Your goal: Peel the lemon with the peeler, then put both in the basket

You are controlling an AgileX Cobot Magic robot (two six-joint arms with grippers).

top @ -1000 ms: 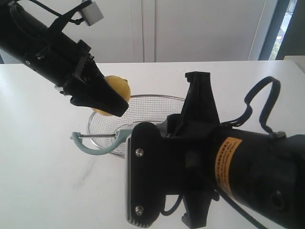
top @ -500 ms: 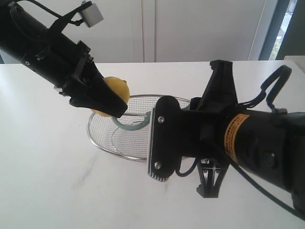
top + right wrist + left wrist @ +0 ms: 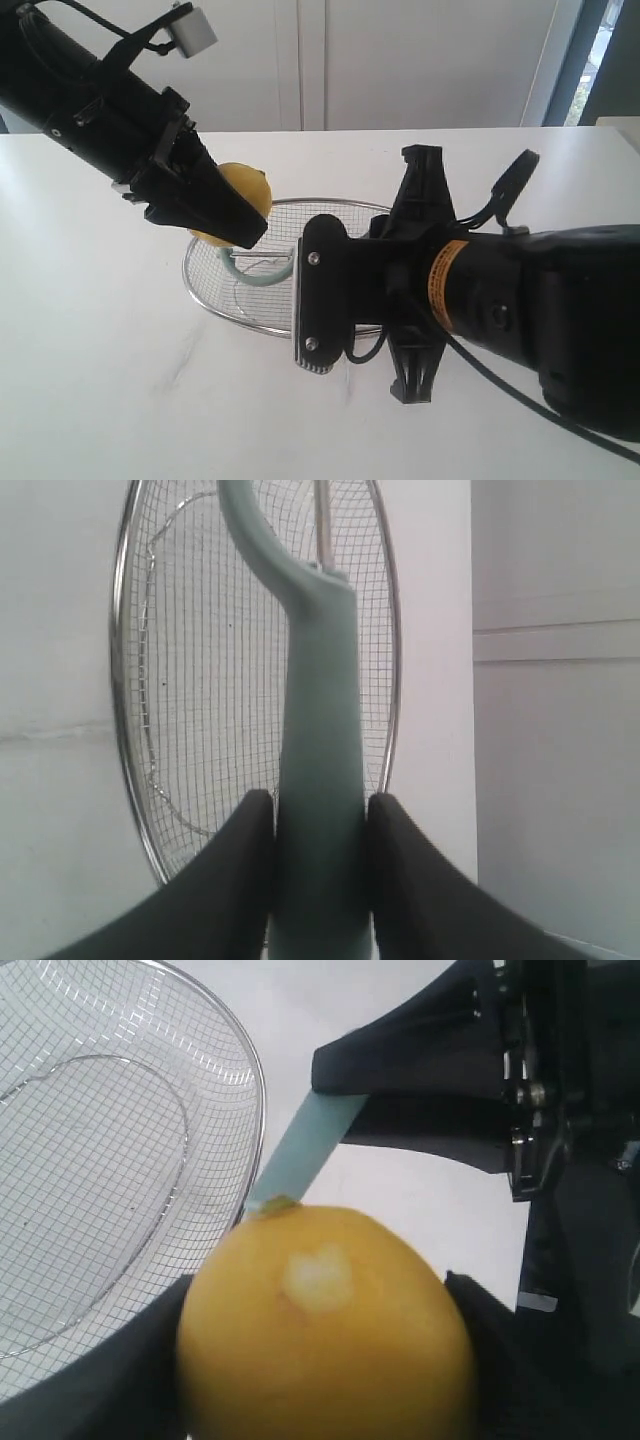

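Your left claw (image 3: 232,212) is clamped around the lemon (image 3: 247,187), holding it off the surface (image 3: 100,350) just above the rim of the basket (image 3: 207,275) at about 11 o'clock; the left wrist view shows a pale scraped patch on the skin. Your right claw (image 3: 318,825) pinches the handle of the peeler (image 3: 318,780) between both fingers, coming in from 4 o'clock. The forked head sits over the mesh near 9 o'clock, just below the lemon.
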